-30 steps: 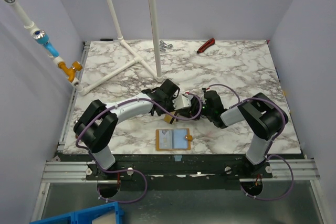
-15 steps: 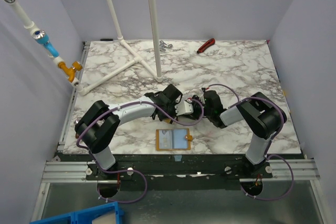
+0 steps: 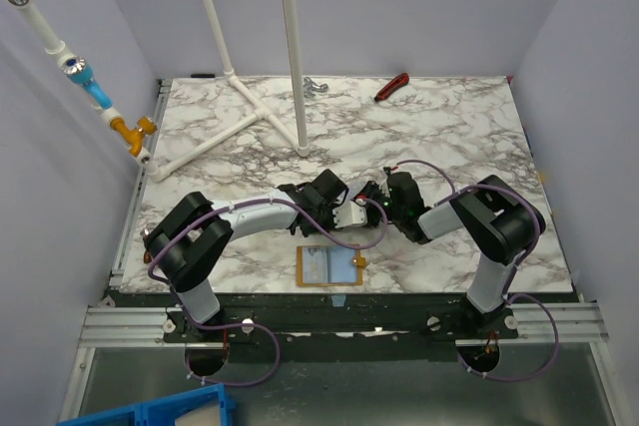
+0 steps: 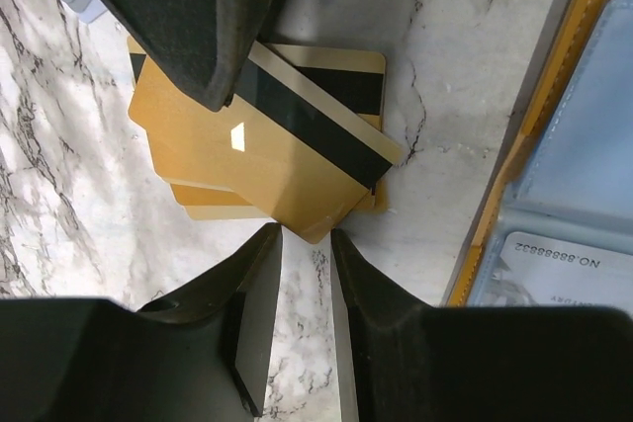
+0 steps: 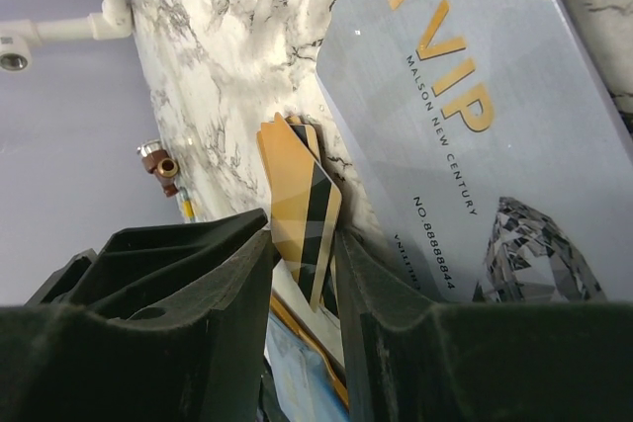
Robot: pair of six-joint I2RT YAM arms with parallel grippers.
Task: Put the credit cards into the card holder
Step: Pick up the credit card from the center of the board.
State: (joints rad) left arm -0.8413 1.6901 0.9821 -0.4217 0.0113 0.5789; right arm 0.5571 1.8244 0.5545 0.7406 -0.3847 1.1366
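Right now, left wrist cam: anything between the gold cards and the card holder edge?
Nothing. In the left wrist view, only bare marble tabletop separates the stacked gold cards from the card holder and its tan rim.

A robotics lab test cell: marble-patterned tabletop (image 3: 449,137) enclosed by plain lavender walls (image 3: 399,7), white pipe frame (image 3: 290,47), aluminium mounting rails (image 3: 339,324) holding both arms

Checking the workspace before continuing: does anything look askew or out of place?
The gold cards lie fanned crookedly on the marble beside the open card holder, not in it. A red utility knife sits stray at the far edge.
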